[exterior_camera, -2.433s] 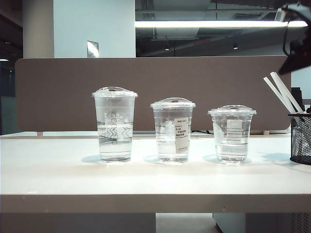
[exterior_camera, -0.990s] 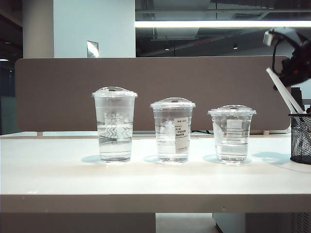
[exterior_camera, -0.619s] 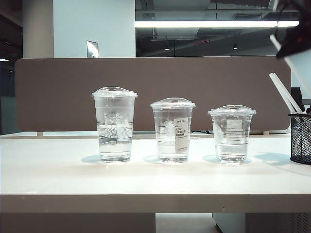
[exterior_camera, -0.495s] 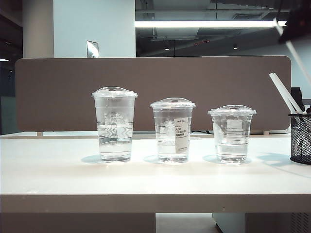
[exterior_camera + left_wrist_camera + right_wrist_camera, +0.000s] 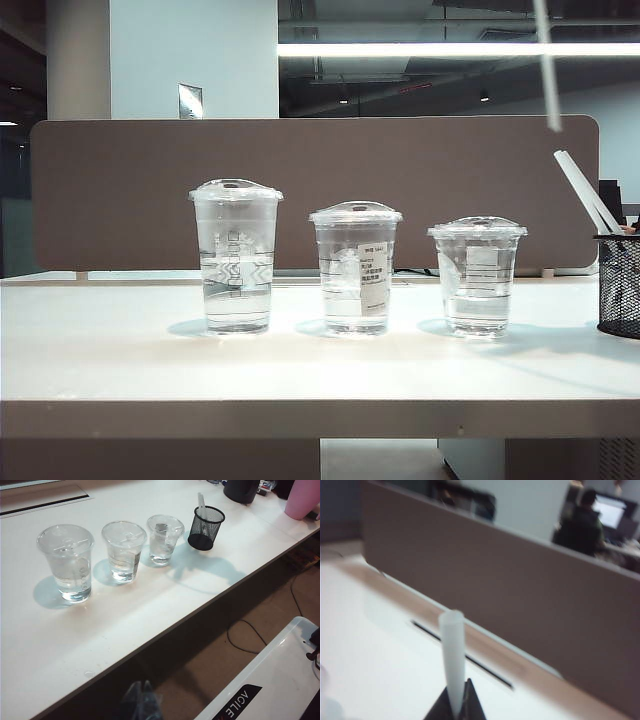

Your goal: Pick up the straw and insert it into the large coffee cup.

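On my feed the right gripper [image 5: 456, 707], up over the table [image 5: 365, 650], showed only as two matte black fingertips [image 5: 472, 705] that tapered to a sharp wedge, with no markings I could read. The left gripper [image 5: 142, 702], off the table's near edge, was a blurred pair of pale blue-grey, half-transparent tips. Near it, to the right, sat the robot's glossy white base panel [image 5: 280, 670], which carried a black band with white "AGILE" lettering [image 5: 239, 703].

Clear glossy plastic large coffee cup [image 5: 236, 256], matt white straw [image 5: 452, 655], black wire-mesh holder [image 5: 618, 284], smooth white table [image 5: 300, 365].
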You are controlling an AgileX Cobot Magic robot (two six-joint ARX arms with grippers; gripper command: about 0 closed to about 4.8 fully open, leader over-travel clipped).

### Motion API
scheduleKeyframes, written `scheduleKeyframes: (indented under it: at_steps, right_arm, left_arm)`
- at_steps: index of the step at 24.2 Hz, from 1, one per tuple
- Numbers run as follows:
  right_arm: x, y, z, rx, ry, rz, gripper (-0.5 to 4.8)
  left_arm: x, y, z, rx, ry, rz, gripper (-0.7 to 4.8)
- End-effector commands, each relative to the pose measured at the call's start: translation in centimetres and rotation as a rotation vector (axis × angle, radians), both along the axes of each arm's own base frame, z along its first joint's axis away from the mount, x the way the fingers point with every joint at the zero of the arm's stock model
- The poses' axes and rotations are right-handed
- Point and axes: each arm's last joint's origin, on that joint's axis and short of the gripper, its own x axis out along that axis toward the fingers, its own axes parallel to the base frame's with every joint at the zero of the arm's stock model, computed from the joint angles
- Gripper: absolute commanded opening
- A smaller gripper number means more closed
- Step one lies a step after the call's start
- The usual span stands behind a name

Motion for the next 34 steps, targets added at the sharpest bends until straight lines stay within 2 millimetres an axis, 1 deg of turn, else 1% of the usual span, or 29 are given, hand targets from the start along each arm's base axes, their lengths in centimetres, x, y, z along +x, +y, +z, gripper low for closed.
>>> scheduleKeyframes:
  at_steps: [1,5,9,12,13,14,16,17,23,30,34]
  right_arm:
    - [-0.3,2.9,2.0,0.032,-0.086,0.095,0.09]
    - [0.7,5.5,2.6,0.086,-0.077,0.181,0.09]
    - [2.1,8.4,2.5,0.119,-0.063,0.258,0.09]
    - [2.6,10.5,2.3,0.143,-0.072,0.315,0.09]
    - [2.8,11.1,2.2,0.145,-0.074,0.33,0.09]
    - [2.9,12.2,1.9,0.157,-0.077,0.361,0.09]
    - [3.1,13.5,1.4,0.173,-0.075,0.397,0.09]
    - [3.4,14.6,0.7,0.174,-0.072,0.42,0.09]
    - [3.5,17.0,-0.8,0.18,-0.015,0.483,0.13]
    - [2.8,19.2,-1.2,0.187,-0.041,0.581,0.13]
    - [3.4,20.0,-2.1,0.194,-0.052,0.596,0.13]
  left_arm:
    - [0.0,0.0,0.1,-0.005,-0.011,-0.004,-0.05]
    - [0.0,0.0,0.1,-0.005,-0.011,-0.004,-0.05]
    - [0.0,0.0,0.1,-0.005,-0.011,-0.004,-0.05]
    - [0.0,0.0,0.1,-0.005,-0.011,-0.004,-0.05]
    - [0.0,0.0,0.1,-0.005,-0.011,-0.004,-0.05]
    - [0.0,0.0,0.1,-0.005,-0.011,-0.004,-0.05]
    - [0.0,0.0,0.1,-0.005,-0.011,-0.004,-0.05]
    - [0.0,0.0,0.1,-0.005,-0.011,-0.004,-0.05]
    - [0.0,0.0,0.1,-0.005,-0.011,-0.004,-0.05]
    - [0.0,0.0,0.1,-0.005,-0.011,-0.004,-0.05]
    - [0.0,0.0,0.1,-0.005,-0.011,-0.004,-0.05]
